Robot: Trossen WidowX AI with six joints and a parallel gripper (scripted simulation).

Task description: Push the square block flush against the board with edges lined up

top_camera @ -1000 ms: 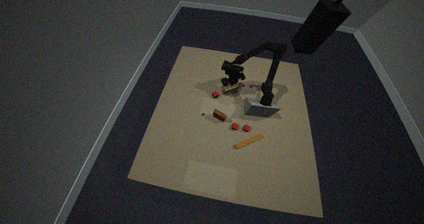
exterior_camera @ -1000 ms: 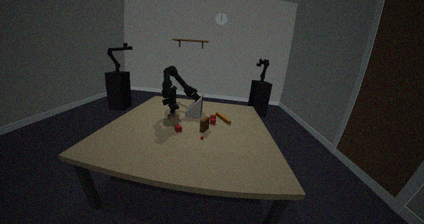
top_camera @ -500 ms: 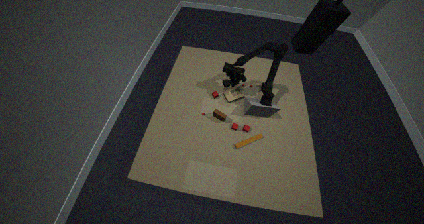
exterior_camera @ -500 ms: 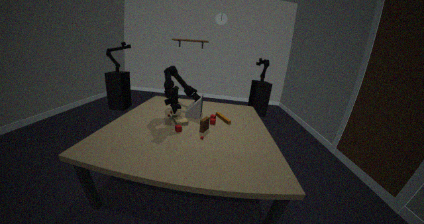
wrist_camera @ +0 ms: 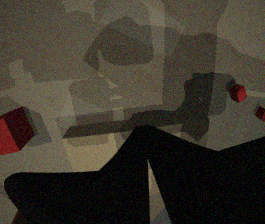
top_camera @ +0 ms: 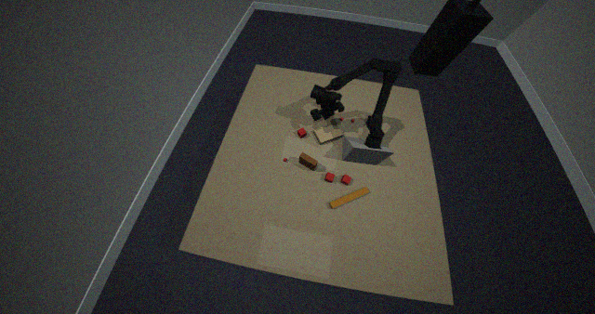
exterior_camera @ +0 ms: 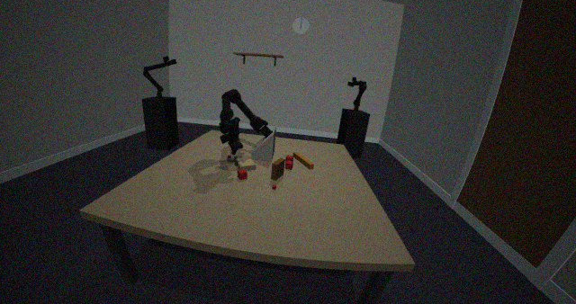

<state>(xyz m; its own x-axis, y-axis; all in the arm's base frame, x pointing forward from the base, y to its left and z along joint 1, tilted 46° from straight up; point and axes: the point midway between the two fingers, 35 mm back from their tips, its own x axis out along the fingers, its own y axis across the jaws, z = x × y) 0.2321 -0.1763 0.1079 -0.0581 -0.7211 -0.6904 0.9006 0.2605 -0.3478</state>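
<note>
A pale wooden piece (top_camera: 327,136) (exterior_camera: 247,165) lies flat by the arm, partly in its shadow; its lit part also shows in the wrist view (wrist_camera: 89,154). I take it for the board, perhaps with the square block beside it. The light is too dim to tell the two apart, or to see whether a whole side touches or any edges are even. My gripper (top_camera: 331,115) (exterior_camera: 235,156) (wrist_camera: 143,132) is shut and empty, pointing down just behind the pale piece. Whether the fingertips touch anything cannot be told.
A red cube (top_camera: 302,133) (exterior_camera: 242,174) (wrist_camera: 9,131) lies beside the pale piece. A brown block (top_camera: 308,161) (exterior_camera: 277,169), two more red cubes and an orange bar (top_camera: 350,198) (exterior_camera: 303,160) lie farther off. A grey angled panel (top_camera: 367,154) (exterior_camera: 265,151) stands by the arm's base.
</note>
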